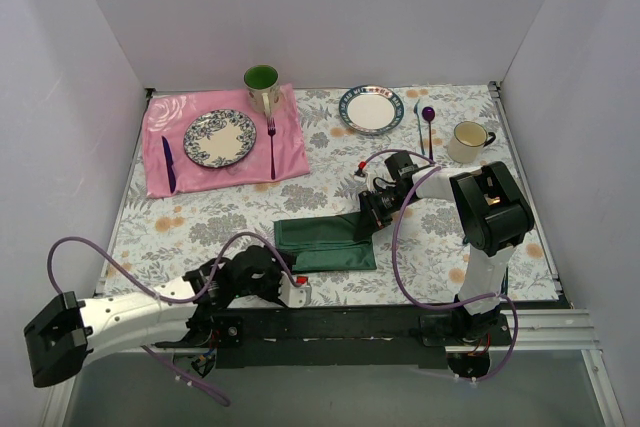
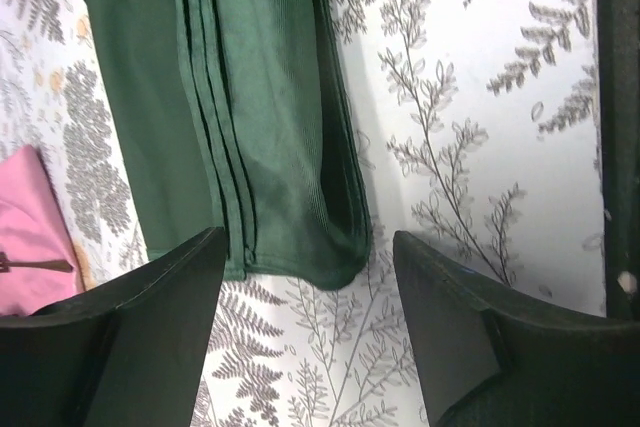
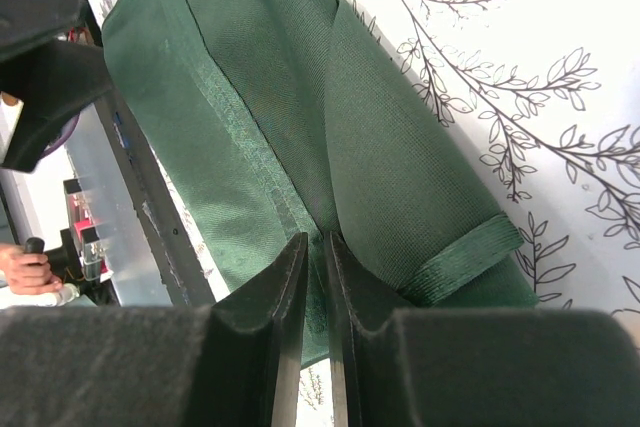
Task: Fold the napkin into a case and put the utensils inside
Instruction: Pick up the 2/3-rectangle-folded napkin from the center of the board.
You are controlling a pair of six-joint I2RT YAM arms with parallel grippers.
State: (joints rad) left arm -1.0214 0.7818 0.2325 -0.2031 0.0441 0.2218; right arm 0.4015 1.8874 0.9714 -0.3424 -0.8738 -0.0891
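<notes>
Top external shows the floral table [image 1: 200,232] with the napkin [image 1: 322,245] folded into a long band at about 6 o'clock from the table's middle, close to the arm bases. The step in hand looks to be shaping the case's pocket. The right gripper [image 1: 373,209], at the band's 2 o'clock corner, has its fingers pressed almost together on a thin layer of cloth. The left gripper [image 2: 308,240], off the 7 o'clock corner, stands spread with nothing between its fingers. To do this well I would keep the right pinch low and draw only the top layer, slowly, so the stacked layers beneath do not slide. The left one should come down on the 9 o'clock end to pin it before any pull. The cloth is dark green, soft and finely ribbed. In the left wrist view several layered edges run parallel along its length, and the corner is rounded and slightly puffed. In the right wrist view a stitched hem runs into the pinch, and a small rolled edge curls up at 4 o'clock. The gold-headed utensils show in no view
</notes>
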